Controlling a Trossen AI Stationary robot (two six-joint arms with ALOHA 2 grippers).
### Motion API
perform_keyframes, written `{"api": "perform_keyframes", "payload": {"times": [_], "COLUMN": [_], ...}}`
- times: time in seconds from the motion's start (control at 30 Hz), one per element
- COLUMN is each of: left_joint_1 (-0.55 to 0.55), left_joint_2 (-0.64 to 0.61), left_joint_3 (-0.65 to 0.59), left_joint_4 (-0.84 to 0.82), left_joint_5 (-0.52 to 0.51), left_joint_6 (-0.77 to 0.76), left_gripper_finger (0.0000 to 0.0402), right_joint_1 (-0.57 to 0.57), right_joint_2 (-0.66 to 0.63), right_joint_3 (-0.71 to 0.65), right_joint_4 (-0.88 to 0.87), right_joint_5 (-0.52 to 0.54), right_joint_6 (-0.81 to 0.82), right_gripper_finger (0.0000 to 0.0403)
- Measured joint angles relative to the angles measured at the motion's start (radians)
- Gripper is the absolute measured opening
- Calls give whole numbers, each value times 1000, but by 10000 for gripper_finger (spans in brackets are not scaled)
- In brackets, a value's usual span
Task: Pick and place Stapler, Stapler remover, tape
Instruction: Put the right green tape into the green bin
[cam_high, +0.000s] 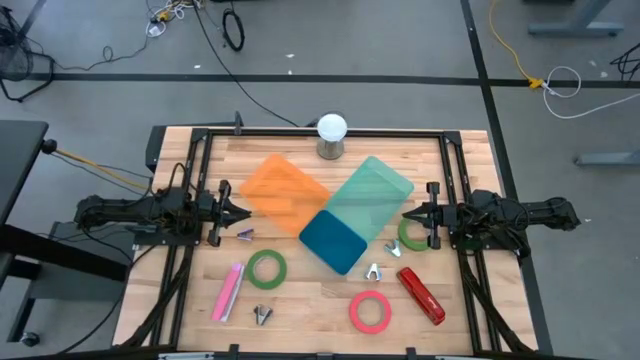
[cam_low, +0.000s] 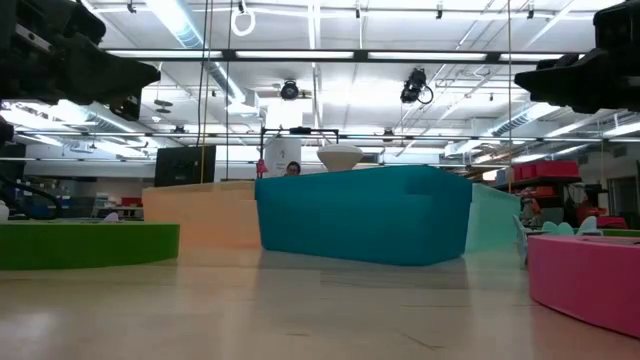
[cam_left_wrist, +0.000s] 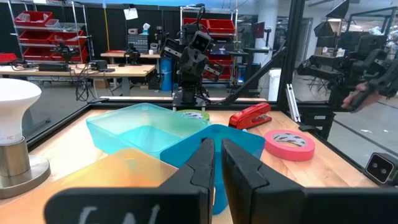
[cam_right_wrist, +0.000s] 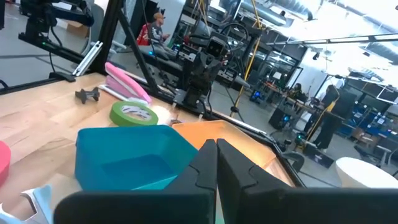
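A red stapler (cam_high: 421, 295) and a pink stapler (cam_high: 229, 291) lie flat on the wooden table near its front. A pink tape roll (cam_high: 370, 311) and a green tape roll (cam_high: 267, 268) lie flat between them. A second green roll (cam_high: 410, 232) lies beside my right gripper. Small metal staple removers (cam_high: 263, 315) (cam_high: 375, 271) rest on the boards. My left gripper (cam_high: 243, 212) is shut, level at the table's left side, holding nothing. My right gripper (cam_high: 408, 213) is shut, level at the right side, also empty.
Three trays stand in the middle of the table: an orange one (cam_high: 285, 190), a pale teal one (cam_high: 370, 190) and a dark blue one (cam_high: 335, 240). A white bulb on a metal base (cam_high: 331, 135) stands at the far edge. Black rails frame the table.
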Motion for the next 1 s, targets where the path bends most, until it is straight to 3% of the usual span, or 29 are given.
{"api": "perform_keyframes", "payload": {"times": [0.27, 0.57, 0.77, 0.9, 1.0], "left_joint_1": [0, 0, 0, 0, 0], "left_joint_2": [0, 0, 0, 0, 0], "left_joint_3": [0, 0, 0, 0, 0], "left_joint_4": [0, 0, 0, 0, 0], "left_joint_5": [0, 0, 0, 0, 0], "left_joint_6": [0, 0, 0, 0, 0], "left_gripper_finger": [32, 32, 32, 32, 32], "right_joint_1": [0, 0, 0, 0, 0], "right_joint_2": [0, 0, 0, 0, 0], "right_joint_3": [0, 0, 0, 0, 0], "right_joint_4": [59, 315, 498, 566, 582], "right_joint_5": [0, 14, 108, 227, 246], "right_joint_6": [10, 28, 168, 265, 289], "right_gripper_finger": [6, 6, 6, 6, 6]}}
